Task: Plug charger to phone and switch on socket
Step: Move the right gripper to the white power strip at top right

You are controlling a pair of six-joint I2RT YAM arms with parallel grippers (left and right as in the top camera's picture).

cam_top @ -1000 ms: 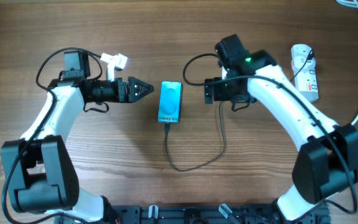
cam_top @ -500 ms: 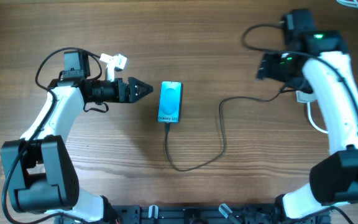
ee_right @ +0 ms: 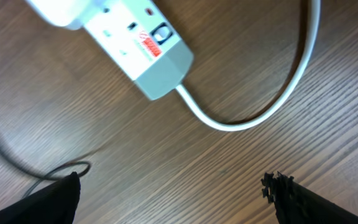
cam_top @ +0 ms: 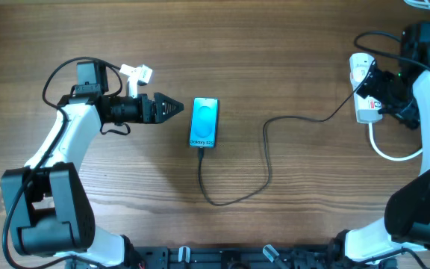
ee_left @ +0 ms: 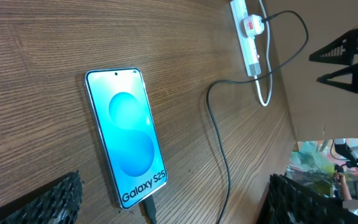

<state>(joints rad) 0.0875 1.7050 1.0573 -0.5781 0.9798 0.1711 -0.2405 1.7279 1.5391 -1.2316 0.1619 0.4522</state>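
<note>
**Right gripper above the socket, the switch a little off its centre**

The right gripper (ee_right: 173, 179) hangs with its two fingers spread wide and it holds nothing. In the right wrist view only bare wood lies between the fingertips. The socket (ee_right: 135, 43) lies up and to the left of them, near but not under the gap. Its long axis runs on a slant there, from the upper left down to the end where the thick white lead (ee_right: 247, 118) comes out and bends away. Beside the red marks there is a small dark square (ee_right: 161, 31), which I take for the switch, so I judge that the coming press must shift toward that side.

In the overhead view the right gripper (cam_top: 377, 93) covers the middle of the socket (cam_top: 367, 113), which lies at the far right of the table (cam_top: 304, 45). The right arm is clearly the nearer one.

The left gripper (cam_top: 172, 107) is also wide open and empty. It points at the phone (cam_top: 204, 122), just beside it, well apart from the socket.

The charger (cam_top: 263, 161) runs in a loose curve from the phone's lower end toward the socket.

Hard to make out:
- The socket's far end is cut off at the top of the right wrist view.
- The connector at the phone (ee_left: 126, 143) is cut by the frame edge in the left wrist view, so I cannot tell if it sits fully in.
- The position of the switch is too small to read.
</note>
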